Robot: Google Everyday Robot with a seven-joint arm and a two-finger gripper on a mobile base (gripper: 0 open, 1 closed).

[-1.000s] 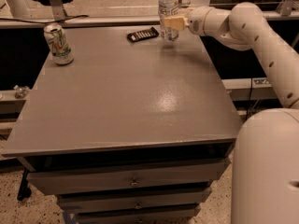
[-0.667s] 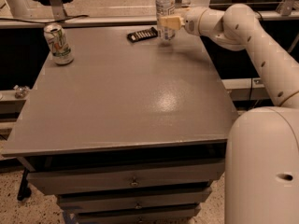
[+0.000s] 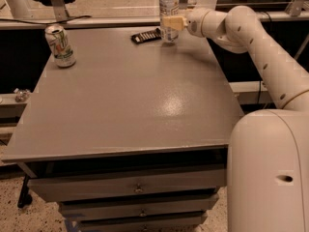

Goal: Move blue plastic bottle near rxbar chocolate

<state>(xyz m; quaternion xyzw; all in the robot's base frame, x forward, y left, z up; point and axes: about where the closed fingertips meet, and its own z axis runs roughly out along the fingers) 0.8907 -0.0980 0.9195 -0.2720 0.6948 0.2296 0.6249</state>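
Note:
The blue plastic bottle (image 3: 169,4) is clear with a white cap and stands upright at the far edge of the grey table (image 3: 135,100). My gripper (image 3: 171,22) reaches in from the right and is opening around the bottle's lower half. The bottle's base is at or just above the table top; I cannot tell which. The rxbar chocolate (image 3: 146,35), a small flat dark wrapper with pale markings, lies just left of the bottle, close to it.
A green-and-white drink can (image 3: 60,46) stands at the table's far left. My white arm (image 3: 260,42) spans the table's right side and my base (image 3: 270,173) fills the lower right. Drawers (image 3: 135,187) sit under the table top.
My gripper and the bottle have shifted slightly left, closer to the dark bar. The can and the bar have not moved.

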